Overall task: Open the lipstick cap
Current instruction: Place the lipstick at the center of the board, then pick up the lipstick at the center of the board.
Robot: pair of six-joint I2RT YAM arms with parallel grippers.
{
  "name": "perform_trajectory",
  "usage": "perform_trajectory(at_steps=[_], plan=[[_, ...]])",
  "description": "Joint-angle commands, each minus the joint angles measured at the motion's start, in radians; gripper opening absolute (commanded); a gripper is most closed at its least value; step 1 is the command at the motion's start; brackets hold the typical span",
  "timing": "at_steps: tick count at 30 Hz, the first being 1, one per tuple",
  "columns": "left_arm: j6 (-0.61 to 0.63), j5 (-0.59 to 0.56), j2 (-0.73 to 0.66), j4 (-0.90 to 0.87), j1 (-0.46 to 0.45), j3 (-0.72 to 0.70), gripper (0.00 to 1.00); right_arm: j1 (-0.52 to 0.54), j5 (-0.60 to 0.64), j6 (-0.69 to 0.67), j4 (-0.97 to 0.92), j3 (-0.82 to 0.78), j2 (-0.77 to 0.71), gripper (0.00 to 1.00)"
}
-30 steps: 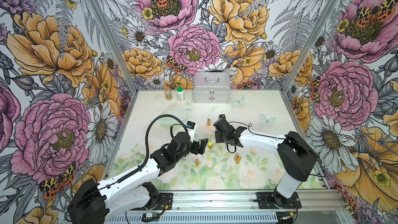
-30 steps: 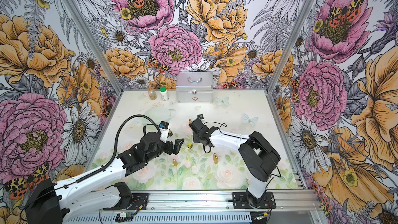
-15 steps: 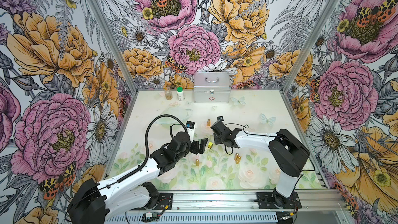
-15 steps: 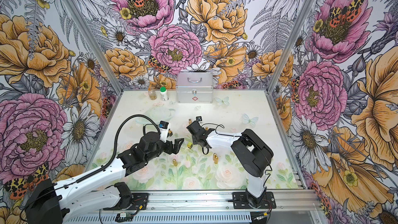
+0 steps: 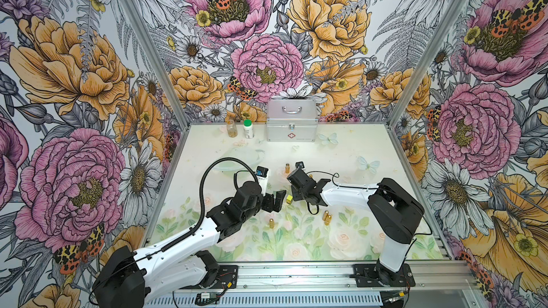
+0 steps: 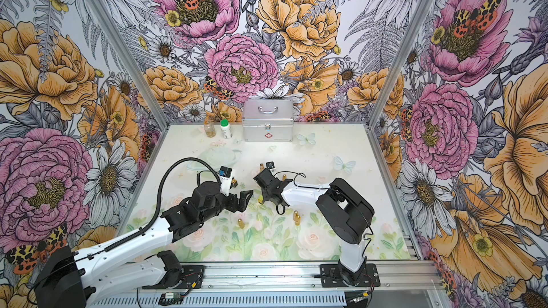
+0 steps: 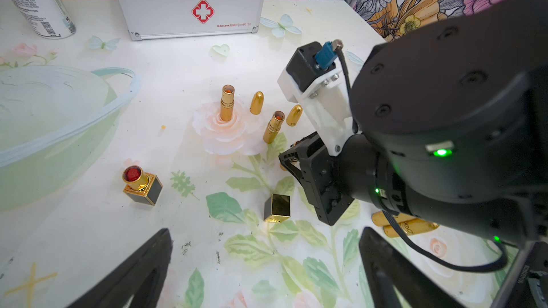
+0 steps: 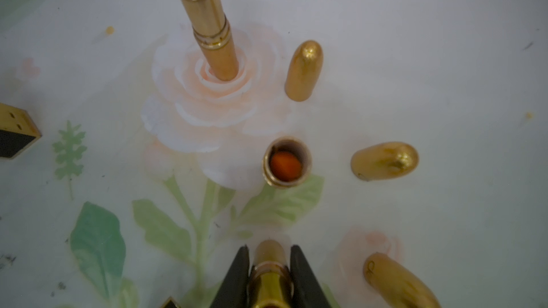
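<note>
Gold lipstick (image 8: 268, 284) sits pinched between the 2 black fingers (image 8: 234, 277) of the right claw (image 8: 268, 250), which is closed on the tube low over the counter (image 7: 74, 232). I cannot tell whether its cap is on.

Just beyond the claw stand 2 uncapped gold lipsticks. The near lipstick (image 8: 286, 161) shows orange inside, and the far lipstick (image 8: 207, 22) stands on a painted rose. 2 bullet-shaped gold caps sit beside them, the first cap (image 8: 304, 71) next to the far tube and the second cap (image 8: 384, 161) next to the near one.

The left claw (image 7: 266, 232) hangs wide open and empty above the counter. Just ahead of it is a square cap (image 7: 277, 208) in black and gold. The matching square lipstick (image 7: 142, 185) stands uncapped well apart from that cap, its red stick showing.

At the back of the counter are a silver first-aid case (image 7: 189, 1) and a white bottle (image 7: 35, 1). A painted bowl (image 7: 53, 131) sits nearer the square lipstick.
</note>
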Motion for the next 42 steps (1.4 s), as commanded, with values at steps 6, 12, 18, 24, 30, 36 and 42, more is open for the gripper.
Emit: perform_trajectory(at_steps=[6, 12, 18, 24, 30, 36, 42], plan=[[-0.003, -0.019, -0.028, -0.004, 0.014, -0.021, 0.99, 0.0, 0.021, -0.012, -0.021, 0.026, -0.026, 0.32], [0.005, -0.008, -0.037, -0.007, 0.015, -0.016, 0.99, 0.0, 0.015, -0.01, -0.09, 0.057, -0.089, 0.35], [0.028, -0.013, -0.066, -0.018, 0.012, -0.018, 0.99, -0.008, -0.009, -0.024, -0.243, 0.1, -0.204, 0.39], [0.052, -0.016, -0.085, -0.038, -0.021, -0.009, 0.99, -0.045, -0.116, -0.042, -0.477, 0.175, -0.286, 0.42], [0.065, -0.044, -0.079, -0.07, -0.12, 0.004, 0.99, -0.085, -0.258, -0.051, -0.714, 0.199, -0.342, 0.43], [0.069, -0.105, -0.072, -0.075, -0.214, -0.003, 0.99, -0.091, -0.304, -0.054, -0.828, 0.148, -0.378, 0.44], [0.081, -0.105, -0.061, -0.067, -0.262, -0.008, 0.99, -0.083, -0.322, -0.065, -0.799, 0.101, -0.35, 0.43]])
